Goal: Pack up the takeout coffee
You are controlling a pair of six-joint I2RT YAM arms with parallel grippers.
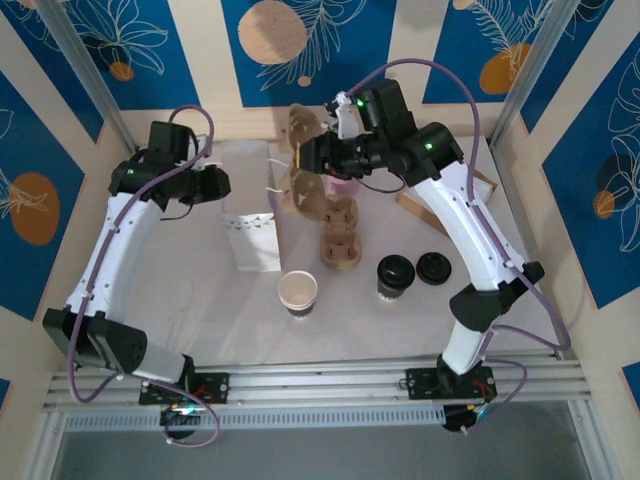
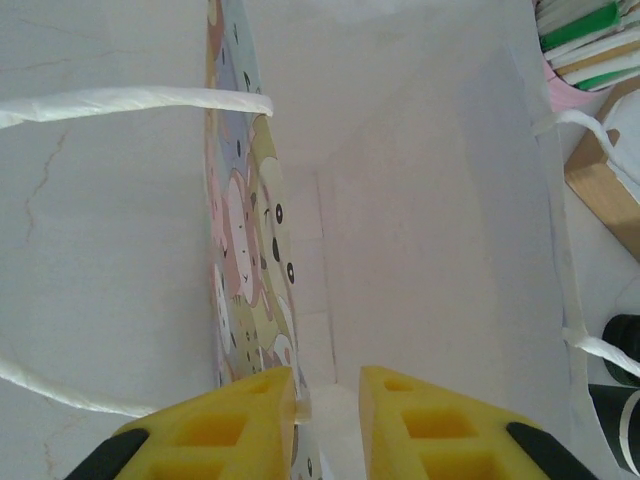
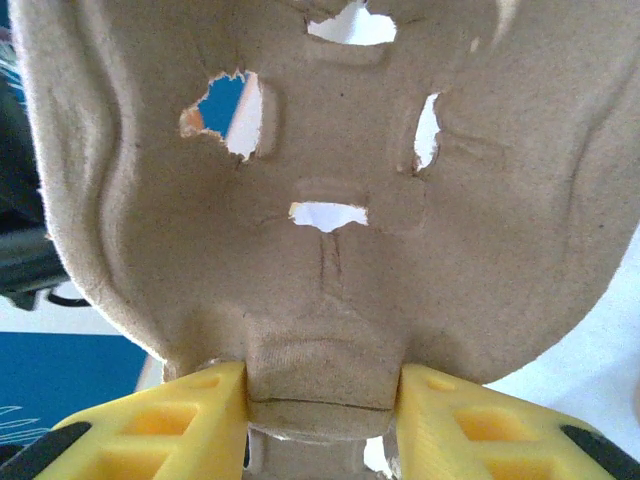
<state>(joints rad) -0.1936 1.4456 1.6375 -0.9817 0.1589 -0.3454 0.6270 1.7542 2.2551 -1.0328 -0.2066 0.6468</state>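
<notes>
Your left gripper point(image 1: 218, 185) sits at the upper left edge of the white paper bag point(image 1: 250, 215), which stands upright and open on the pale table point(image 1: 200, 300). In the left wrist view its ribbed yellow fingers point(image 2: 210, 430) straddle one thin bag wall. That wall is printed with pastel cartoon faces and lies against the left pad. The jaws are narrowly parted, with a slit of the smooth white interior showing between them, and a twisted white paper handle point(image 2: 140, 100) arcs off to the side. Further right and nearer to you, the lidless cup point(image 1: 298, 293) stands upright, round, white outside and cream inside. Behind it your right gripper point(image 1: 315, 158) holds a rough brown moulded-pulp carrier point(image 1: 300, 125) up off the table. In the right wrist view the jaws are clenched on the narrow bridge at the carrier's middle, one yellow finger point(image 3: 200, 420) on each side. The fibrous shell point(image 3: 320, 150) above them is dimpled and torn through in several small holes. A second pulp carrier point(image 1: 338, 235) lies flat on the table just right of the bag. The takeout coffee point(image 1: 395, 275) stands upright on the table to the right of the lidless cup. Its round black lid is on and it sits in no carrier hole, well apart from both grippers. A loose black lid point(image 1: 433, 267) lies flat just beside it on the right.
</notes>
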